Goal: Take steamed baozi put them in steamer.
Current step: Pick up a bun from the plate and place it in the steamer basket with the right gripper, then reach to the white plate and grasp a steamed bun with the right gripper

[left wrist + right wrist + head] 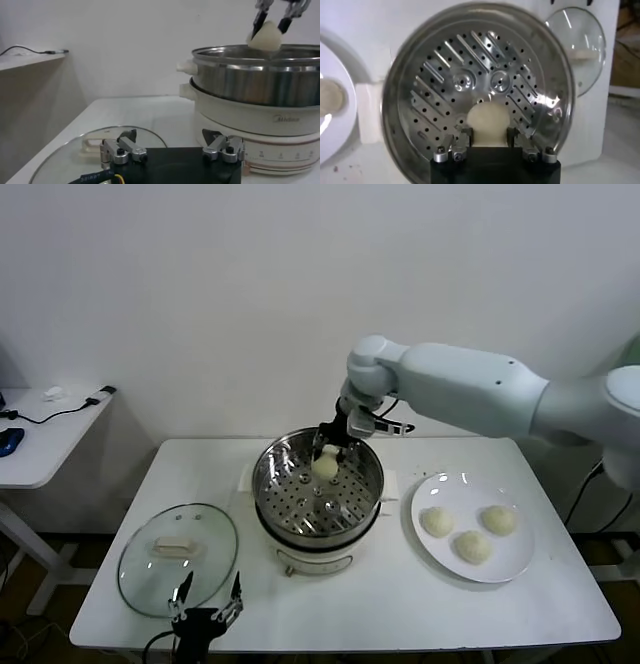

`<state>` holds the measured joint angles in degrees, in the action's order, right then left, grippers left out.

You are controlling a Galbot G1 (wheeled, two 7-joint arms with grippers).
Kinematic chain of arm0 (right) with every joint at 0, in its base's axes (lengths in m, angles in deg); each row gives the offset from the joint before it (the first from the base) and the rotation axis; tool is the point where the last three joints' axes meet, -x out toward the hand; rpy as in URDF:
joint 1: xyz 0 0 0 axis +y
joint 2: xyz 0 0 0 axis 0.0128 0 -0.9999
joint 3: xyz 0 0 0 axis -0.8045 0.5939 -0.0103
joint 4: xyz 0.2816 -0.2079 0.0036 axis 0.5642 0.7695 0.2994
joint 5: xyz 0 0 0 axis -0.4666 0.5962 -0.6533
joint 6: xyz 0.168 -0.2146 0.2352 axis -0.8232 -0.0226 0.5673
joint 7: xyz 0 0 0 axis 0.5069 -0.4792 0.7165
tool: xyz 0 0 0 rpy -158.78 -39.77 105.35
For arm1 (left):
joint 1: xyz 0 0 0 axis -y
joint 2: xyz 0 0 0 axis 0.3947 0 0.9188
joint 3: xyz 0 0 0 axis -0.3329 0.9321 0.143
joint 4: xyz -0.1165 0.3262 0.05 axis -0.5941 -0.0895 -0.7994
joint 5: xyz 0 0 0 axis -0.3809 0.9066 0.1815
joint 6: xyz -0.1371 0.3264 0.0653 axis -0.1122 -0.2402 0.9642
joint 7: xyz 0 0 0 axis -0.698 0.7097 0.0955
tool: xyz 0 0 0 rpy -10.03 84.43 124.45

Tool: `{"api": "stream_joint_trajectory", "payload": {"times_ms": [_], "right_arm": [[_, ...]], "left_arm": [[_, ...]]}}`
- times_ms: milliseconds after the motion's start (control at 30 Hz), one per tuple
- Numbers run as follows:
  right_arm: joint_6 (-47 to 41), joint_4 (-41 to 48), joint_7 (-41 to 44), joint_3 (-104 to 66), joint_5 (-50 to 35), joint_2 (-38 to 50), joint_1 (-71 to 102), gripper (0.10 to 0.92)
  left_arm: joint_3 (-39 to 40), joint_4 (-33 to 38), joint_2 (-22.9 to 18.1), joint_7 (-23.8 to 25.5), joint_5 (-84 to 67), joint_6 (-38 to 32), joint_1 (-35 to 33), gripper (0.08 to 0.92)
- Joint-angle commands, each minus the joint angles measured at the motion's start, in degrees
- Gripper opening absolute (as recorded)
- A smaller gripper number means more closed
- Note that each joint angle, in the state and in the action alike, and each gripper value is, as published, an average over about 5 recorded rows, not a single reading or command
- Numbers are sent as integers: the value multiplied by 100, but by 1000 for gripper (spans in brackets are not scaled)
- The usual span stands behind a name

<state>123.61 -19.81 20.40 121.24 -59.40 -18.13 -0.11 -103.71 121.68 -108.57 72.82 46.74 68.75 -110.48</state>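
Gripping baozi (325, 467) above steamer (300, 529): right gripper (331, 450).

White table (400, 604) carries three items directly. Steamer (318, 494) on its white base sits mid-table, directly under the right gripper (334, 450). Glass lid (178, 558) lies flat on the table just beyond the left gripper (206, 604), to the steamer's left. White plate (472, 527) rests right of the steamer, well apart from the left gripper.
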Motion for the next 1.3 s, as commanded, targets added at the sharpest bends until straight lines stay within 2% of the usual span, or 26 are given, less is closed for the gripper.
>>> {"api": "stream_joint_trajectory", "payload": {"times_ms": [33,433,633,833,967,1100,1233,1300], "right_arm": [[638,1135,-244,-361,832,-491,583,475],[722,1837,-339,-440,1045,-839,721,497],[754,1981,-454,-435,1066,-953,752,573],[830,1942,-408,-342,837,-994,633,728],[842,1799,-155,-209,434,-949,462,809],[842,1391,242,-7,-260,-714,106,822],[818,997,859,206,-1502,-321,-514,822],[639,921,1098,489,-2467,-75,-918,820]], "left_arm": [[7,-11,8,-3,-2,7,7,823],[-39,-48,43,-7,-53,3,62,823],[-42,-82,41,-26,-58,-10,83,823],[-59,-87,38,-51,-55,-25,81,823],[-54,-75,27,-52,-44,-32,72,823],[-26,-55,8,-50,-19,-35,60,823],[-13,-32,-3,-46,-8,-37,34,823],[-12,-30,-5,-45,-6,-38,24,823]]}}
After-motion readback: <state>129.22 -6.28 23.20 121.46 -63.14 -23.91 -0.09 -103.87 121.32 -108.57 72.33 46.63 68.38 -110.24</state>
